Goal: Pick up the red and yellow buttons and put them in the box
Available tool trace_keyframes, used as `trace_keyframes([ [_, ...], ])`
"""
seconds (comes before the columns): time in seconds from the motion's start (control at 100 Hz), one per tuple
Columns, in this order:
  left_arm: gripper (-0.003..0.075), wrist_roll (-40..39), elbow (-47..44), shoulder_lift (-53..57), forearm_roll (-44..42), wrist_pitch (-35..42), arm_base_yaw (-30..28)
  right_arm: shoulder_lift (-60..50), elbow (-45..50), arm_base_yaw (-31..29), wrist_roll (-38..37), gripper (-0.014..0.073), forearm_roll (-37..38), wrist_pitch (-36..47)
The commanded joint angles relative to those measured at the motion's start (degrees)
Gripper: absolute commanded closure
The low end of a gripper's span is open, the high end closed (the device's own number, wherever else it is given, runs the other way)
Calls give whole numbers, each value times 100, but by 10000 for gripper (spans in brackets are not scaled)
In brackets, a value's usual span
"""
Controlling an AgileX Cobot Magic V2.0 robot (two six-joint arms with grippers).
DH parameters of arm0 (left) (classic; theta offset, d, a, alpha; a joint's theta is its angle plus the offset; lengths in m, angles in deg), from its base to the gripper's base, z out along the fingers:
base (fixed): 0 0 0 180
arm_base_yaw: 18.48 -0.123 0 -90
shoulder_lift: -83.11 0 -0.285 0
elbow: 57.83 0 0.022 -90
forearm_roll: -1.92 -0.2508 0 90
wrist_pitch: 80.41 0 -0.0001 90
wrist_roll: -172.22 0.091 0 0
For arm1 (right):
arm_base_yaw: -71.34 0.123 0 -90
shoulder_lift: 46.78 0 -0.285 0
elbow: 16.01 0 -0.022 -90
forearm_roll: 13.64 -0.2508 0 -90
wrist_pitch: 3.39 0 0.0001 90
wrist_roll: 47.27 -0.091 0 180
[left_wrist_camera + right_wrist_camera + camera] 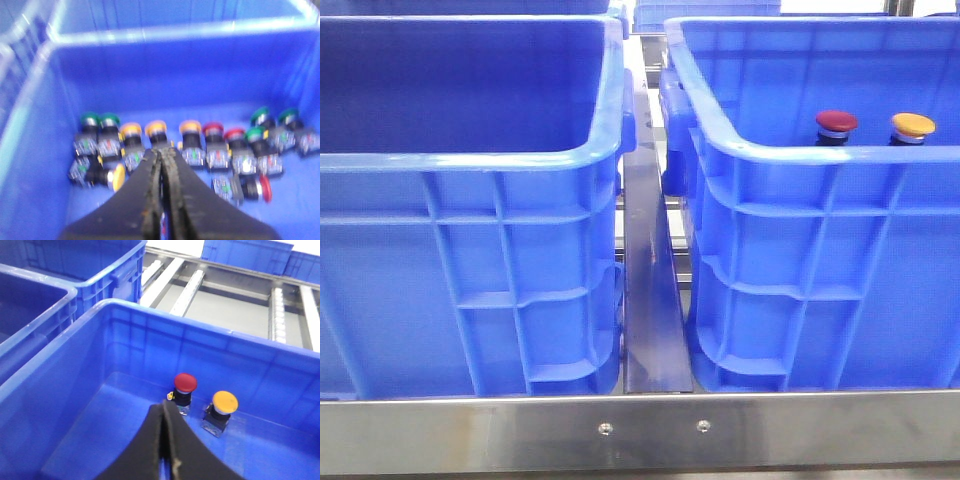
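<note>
Left crate (pixel 40 165): button heap (pixel 200 150), left-wrist only; front hides it.

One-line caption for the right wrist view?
Shut right gripper above red button and yellow button standing in blue crate.

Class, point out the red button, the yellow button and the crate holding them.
red button (pixel 837 121), front view, its cap.
yellow button (pixel 913 124), front view, its cap.
crate (pixel 790 147), front view, near rim.

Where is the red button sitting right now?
In the front view the red button stands upright inside the right blue crate, just left of the yellow button, the two close together but apart.
</note>
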Motion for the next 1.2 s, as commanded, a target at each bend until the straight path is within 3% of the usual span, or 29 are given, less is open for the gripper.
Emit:
trace_keyframes([
  [0.0, 741, -69, -132, 511, 80, 660, -9, -226, -27, -2, 78, 696, -85, 256],
  [0.39, 741, -69, -880, 2293, -95, 746, -9, -1850, 1150, -2, 78, 696, -85, 251],
  [1.19, 741, -69, -890, 2342, -116, 736, -9, -2134, 1343, -2, 78, 696, -85, 183],
])
